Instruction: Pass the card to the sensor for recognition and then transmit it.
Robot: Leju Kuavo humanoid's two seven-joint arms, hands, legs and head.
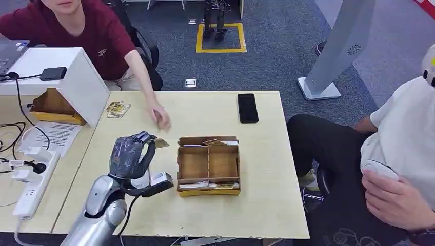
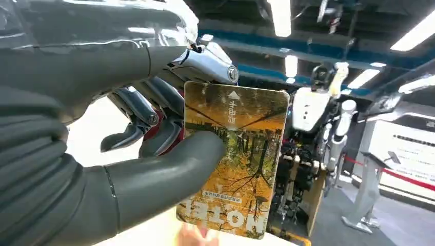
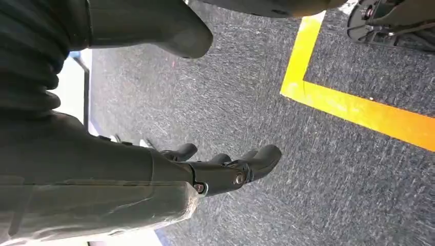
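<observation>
Left wrist view shows the left robot hand (image 2: 154, 133) pinching the card (image 2: 233, 164) between thumb and fingers, raised above the surface (image 1: 267, 169) beside the wooden box (image 1: 208, 165). Keep that pinch firm and the card face flat toward the sensor (probably the white housing (image 1: 77, 82)). Right robot hand (image 3: 225, 169) hangs loose, grasping nothing.

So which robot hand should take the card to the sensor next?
The left hand, probably. It already pinches the hotel key card above the table, while the right hand hangs over the carpet, holding nothing.
</observation>
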